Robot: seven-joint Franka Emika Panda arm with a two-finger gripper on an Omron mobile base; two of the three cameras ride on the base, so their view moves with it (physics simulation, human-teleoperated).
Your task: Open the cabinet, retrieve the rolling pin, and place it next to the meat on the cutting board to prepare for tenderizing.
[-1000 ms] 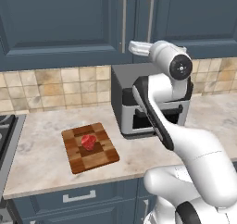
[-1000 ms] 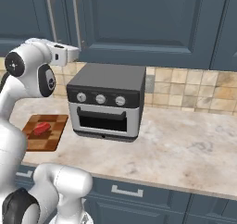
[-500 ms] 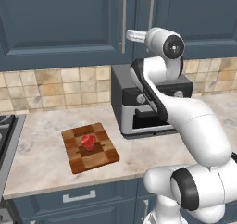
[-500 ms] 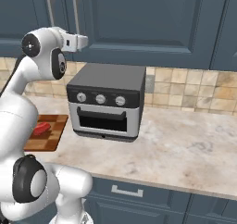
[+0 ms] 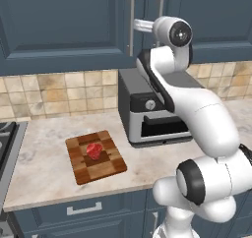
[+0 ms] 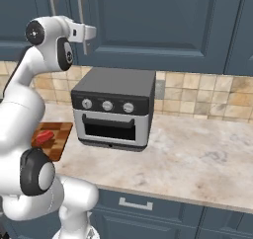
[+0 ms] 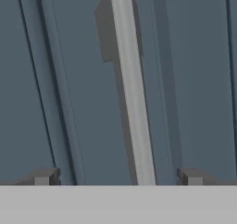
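Note:
The dark blue-grey cabinet hangs over the counter with its doors shut. My gripper is raised right in front of a long vertical silver handle. In the hand view the handle runs between my open fingertips, and the gripper is not touching it. From the right side the gripper sits at the same handle. The red meat lies on the checkered cutting board, low on the left. The rolling pin is hidden.
A grey toaster oven stands on the marble counter under my arm, right of the board. A stove edge shows at the far left. Blue drawers run below the counter. A second cabinet handle is beside the first.
The arm has lifted and the gripper has moved up and in toward the cabinet handle. Its jaws stay open.

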